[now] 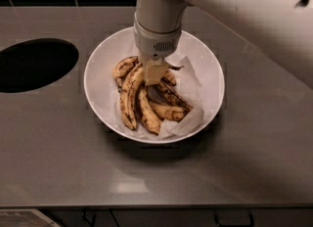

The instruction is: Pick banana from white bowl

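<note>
Pointing straight down — gripper (154, 78) beside banana (128, 97) in white bowl (99, 77)

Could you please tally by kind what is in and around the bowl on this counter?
Bananas: at least 5; the pile is partly hidden
White bowl: 1
Paper lining: 1
End effector, down among the bananas: 1
Round counter hole: 1
Total: at least 9

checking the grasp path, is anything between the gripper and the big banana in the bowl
Nothing visible. The gripper is down inside the white bowl, right at the upper end of the banana; smaller bananas crowd it on the image's right.
</note>
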Action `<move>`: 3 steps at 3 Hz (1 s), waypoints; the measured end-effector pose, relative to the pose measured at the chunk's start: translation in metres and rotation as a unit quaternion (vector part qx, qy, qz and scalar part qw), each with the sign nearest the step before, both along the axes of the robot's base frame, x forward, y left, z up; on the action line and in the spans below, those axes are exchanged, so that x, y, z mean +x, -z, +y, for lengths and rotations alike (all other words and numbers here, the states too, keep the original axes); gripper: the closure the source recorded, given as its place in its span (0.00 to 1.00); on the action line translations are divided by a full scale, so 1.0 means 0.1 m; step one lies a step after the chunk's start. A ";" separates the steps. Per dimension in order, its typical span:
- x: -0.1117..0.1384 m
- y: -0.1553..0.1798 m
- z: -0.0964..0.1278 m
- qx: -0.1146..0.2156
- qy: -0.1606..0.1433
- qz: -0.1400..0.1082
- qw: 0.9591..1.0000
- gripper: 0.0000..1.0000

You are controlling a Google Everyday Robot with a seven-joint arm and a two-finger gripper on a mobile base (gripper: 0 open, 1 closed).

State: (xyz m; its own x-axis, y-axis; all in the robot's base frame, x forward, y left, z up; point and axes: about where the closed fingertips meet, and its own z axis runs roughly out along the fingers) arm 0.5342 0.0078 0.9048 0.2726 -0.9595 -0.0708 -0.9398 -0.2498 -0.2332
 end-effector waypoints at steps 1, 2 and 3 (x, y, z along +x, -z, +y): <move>0.00 0.00 0.00 0.000 0.000 0.000 1.000 0.89; 0.00 0.00 0.00 0.000 0.000 0.000 1.000 1.00; -0.04 -0.15 0.00 0.001 0.005 -0.015 1.000 1.00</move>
State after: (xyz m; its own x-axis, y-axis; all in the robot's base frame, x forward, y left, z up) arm 0.5305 0.0080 0.9199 0.2645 -0.9622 -0.0642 -0.9348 -0.2394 -0.2625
